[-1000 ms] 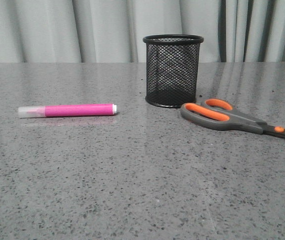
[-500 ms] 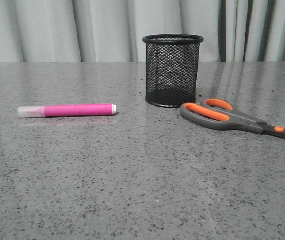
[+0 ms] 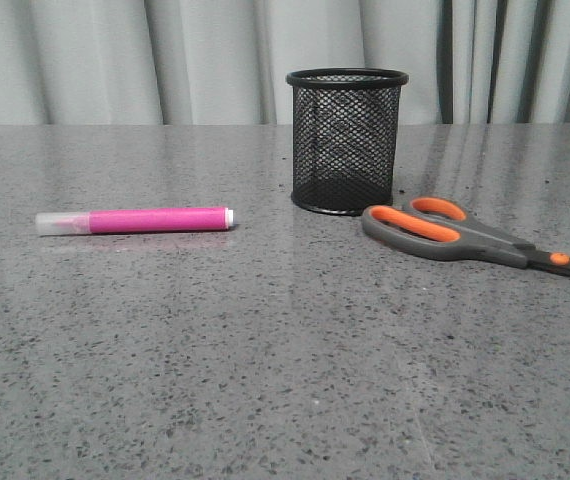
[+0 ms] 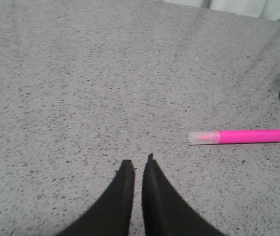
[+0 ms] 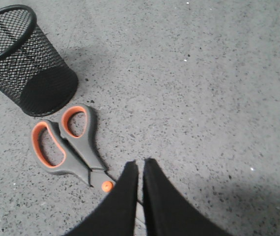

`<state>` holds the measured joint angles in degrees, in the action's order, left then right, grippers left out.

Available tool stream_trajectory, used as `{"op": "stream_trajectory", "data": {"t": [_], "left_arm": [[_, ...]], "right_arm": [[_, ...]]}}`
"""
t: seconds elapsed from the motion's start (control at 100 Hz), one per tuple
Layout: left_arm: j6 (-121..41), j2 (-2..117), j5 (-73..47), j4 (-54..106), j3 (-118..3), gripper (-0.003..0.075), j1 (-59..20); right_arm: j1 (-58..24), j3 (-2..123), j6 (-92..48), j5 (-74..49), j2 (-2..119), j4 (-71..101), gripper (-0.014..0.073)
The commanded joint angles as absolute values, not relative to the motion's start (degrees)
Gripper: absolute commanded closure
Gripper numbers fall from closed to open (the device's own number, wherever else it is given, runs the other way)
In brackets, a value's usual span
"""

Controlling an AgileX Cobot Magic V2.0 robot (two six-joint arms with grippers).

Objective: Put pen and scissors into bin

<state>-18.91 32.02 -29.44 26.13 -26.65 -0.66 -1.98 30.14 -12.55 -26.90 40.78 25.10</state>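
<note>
The pink pen (image 3: 133,220) lies flat on the grey table, left of the bin; it also shows in the left wrist view (image 4: 237,136). The black mesh bin (image 3: 346,140) stands upright at the middle back, also in the right wrist view (image 5: 26,60). The scissors (image 3: 465,238) lie flat right of the bin, handles toward it; in the right wrist view (image 5: 66,145) the blades run under my fingers. My left gripper (image 4: 137,160) is shut and empty above bare table, apart from the pen. My right gripper (image 5: 140,162) is shut and empty above the scissors' blades.
The speckled grey table (image 3: 265,360) stretches wide around the three objects. A pale curtain (image 3: 165,60) hangs behind the table's far edge. Neither arm shows in the front view.
</note>
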Motion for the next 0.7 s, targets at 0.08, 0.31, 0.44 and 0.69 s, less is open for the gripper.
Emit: {"op": "stream_trajectory", "data": {"t": [0.08,0.31,0.44,0.69], "left_arm": [[-28.3,36.7,-26.4,38.3,-30.2,0.0453,-1.0],[-46.3,43.1,-27.7,52.2,-33.3,0.0345,-1.0],[-62.2,49.5,-33.3,59.1,-36.6,0.0346,-1.0],[-87.2,66.9,-48.8,61.5,-46.9,0.0387,-1.0]], "right_arm": [[-2.0,32.6,-13.6,-23.5,41.1,25.4,0.027],[-2.0,32.6,-13.6,-23.3,41.1,25.4,0.0162],[-2.0,32.6,-13.6,-23.2,41.1,25.4,0.0162],[-2.0,32.6,-14.0,-22.8,41.1,25.4,0.0162]]}}
